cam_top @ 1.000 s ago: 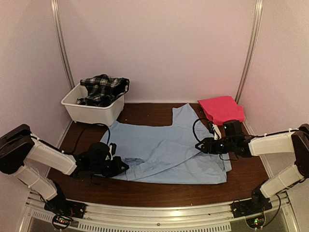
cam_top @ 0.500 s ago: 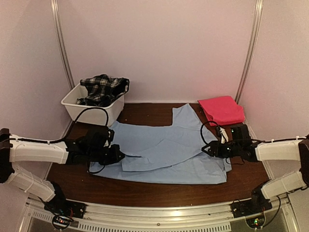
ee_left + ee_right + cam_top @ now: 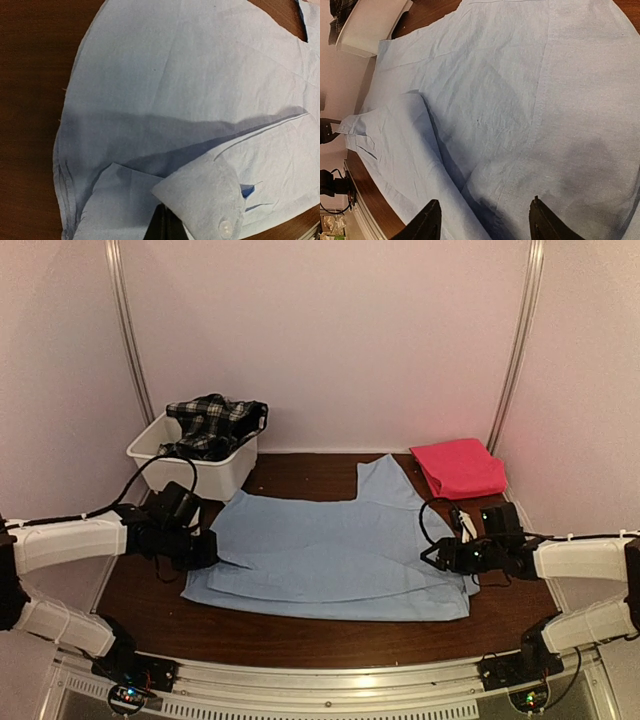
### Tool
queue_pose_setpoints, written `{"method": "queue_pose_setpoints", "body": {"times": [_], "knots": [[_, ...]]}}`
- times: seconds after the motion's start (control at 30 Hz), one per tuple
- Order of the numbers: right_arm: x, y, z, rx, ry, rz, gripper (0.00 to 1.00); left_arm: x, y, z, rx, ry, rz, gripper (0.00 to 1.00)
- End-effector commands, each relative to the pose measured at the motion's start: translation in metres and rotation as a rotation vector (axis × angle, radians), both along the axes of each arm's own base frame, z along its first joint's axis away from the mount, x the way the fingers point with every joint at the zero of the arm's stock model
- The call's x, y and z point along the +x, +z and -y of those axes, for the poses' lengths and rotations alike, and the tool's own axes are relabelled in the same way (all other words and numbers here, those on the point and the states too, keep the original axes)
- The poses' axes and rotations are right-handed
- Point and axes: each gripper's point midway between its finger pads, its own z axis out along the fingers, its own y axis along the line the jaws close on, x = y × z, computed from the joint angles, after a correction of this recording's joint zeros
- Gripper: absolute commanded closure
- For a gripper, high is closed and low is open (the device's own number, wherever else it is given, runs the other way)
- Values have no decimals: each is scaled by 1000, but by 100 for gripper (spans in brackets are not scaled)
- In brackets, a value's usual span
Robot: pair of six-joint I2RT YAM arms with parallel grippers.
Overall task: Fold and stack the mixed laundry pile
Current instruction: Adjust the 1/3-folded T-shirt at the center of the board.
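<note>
Brown table (image 3: 300, 640) under me: my left claw (image 3: 206, 551) is clenched on the cuff (image 3: 210, 195) of the shirt (image 3: 330, 540) at its left edge, my right claw (image 3: 487, 222) hangs released over its right end, and the shirt lies flat mid-table, long axis left to right, one flap (image 3: 385, 480) pointing at the back wall (image 3: 330, 340).

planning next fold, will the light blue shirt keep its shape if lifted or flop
Likely floppy: the light blue shirt lies flat with soft creases, its cuff curling at the left gripper. Probably light, thin cloth; may slide on the table.
</note>
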Motion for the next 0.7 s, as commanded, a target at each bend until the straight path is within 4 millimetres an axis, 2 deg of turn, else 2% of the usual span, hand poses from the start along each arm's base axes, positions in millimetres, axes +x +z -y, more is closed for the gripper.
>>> {"method": "queue_pose_setpoints", "body": {"times": [0.0, 0.17, 0.37, 0.4, 0.47, 0.5, 0.57, 0.67], "knots": [[0, 3, 5, -19, -9, 14, 40, 12, 5, -17, 62, -34, -7, 100], [-2, 8, 2, -9, 12, 23, 41, 29, 5, -17, 112, -73, -4, 100], [-4, 21, -7, 33, 60, 45, 51, 37, -2, -20, 172, -85, -22, 100], [-4, 23, -9, 40, 68, 49, 52, 38, -1, -23, 191, -76, -21, 94], [-6, 29, -14, 55, 91, 60, 55, 39, 5, -30, 213, -55, -2, 73], [-7, 33, -18, 67, 109, 67, 56, 40, 11, -32, 216, -49, 20, 66], [-9, 42, -27, 87, 141, 76, 58, 44, 25, -34, 215, -42, 69, 56], [-19, 53, -42, 95, 202, 82, 59, 47, 43, -29, 194, -69, 124, 48]]}}
